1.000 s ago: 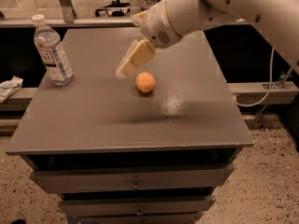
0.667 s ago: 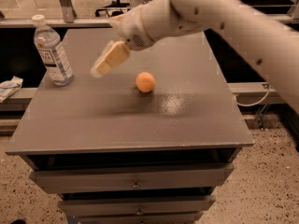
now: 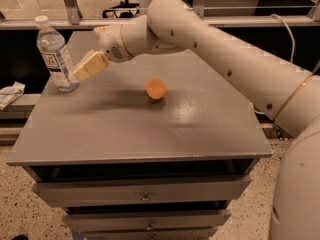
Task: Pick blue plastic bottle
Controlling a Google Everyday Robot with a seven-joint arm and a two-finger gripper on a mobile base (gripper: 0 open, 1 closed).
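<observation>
The blue plastic bottle (image 3: 54, 54) stands upright at the far left corner of the grey cabinet top (image 3: 140, 119); it is clear with a white cap and a blue-and-white label. My gripper (image 3: 82, 70) reaches in from the right on the white arm and its cream fingers sit right beside the bottle's lower right side, close to touching.
An orange ball (image 3: 156, 88) lies near the middle of the top. The cabinet has drawers (image 3: 145, 194) below. A crumpled white packet (image 3: 10, 94) lies on a low ledge to the left. My arm (image 3: 235, 59) spans the right side.
My gripper has swept left across the top, from above the orange ball to right beside the bottle. The bottle and ball have not moved.
</observation>
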